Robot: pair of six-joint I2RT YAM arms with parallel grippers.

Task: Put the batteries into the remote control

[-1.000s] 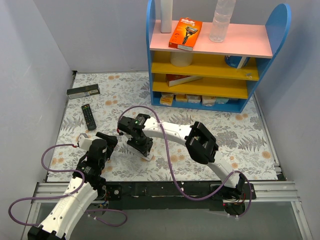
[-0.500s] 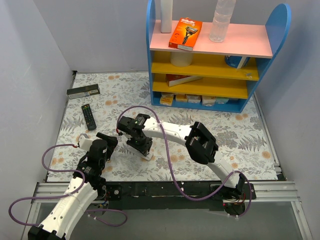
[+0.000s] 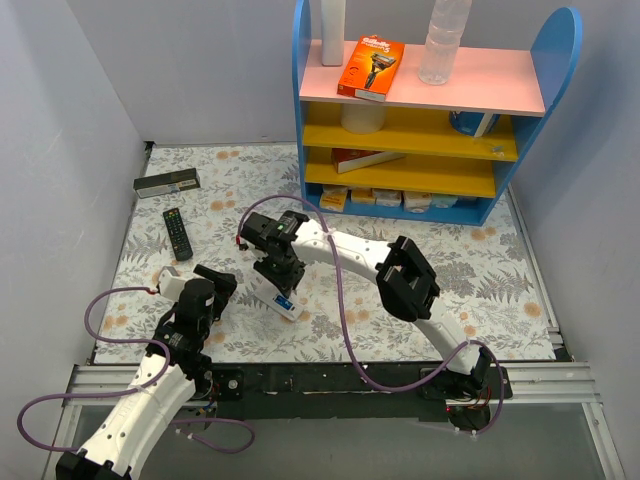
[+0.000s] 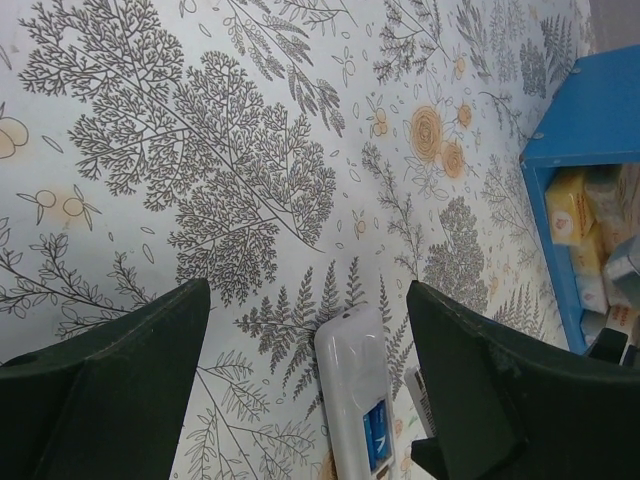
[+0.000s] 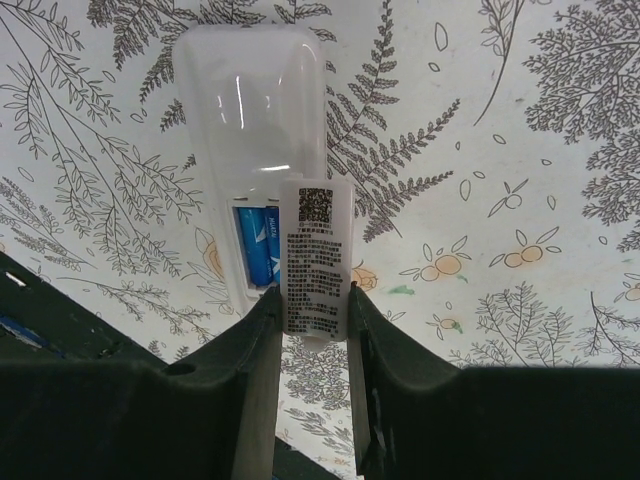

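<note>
Right fingers [image 5: 255, 370]: pinched the back cover [image 5: 316, 255] by its edges over the open bay, just taken off.
Remote control [image 5: 250, 120]: face-down on the counter [image 5: 500, 150], blue batteries [image 5: 257, 245] seated.
Left fingers [image 4: 120, 370]: wide apart, empty, beside it.

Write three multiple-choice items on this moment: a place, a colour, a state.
1. The white remote lies on the table: A under the right hand; B at the far left corner; C at the far right edge.
2. The cells in its open compartment are: A red; B blue; C green.
3. The right hand is: A open, empty; B shut on the back cover; C shut on a cell.
Key: 1 A, the right wrist view shows it just below that hand; 2 B, blue wrappers show; 3 B, the labelled cover sits pinched in it.
</note>
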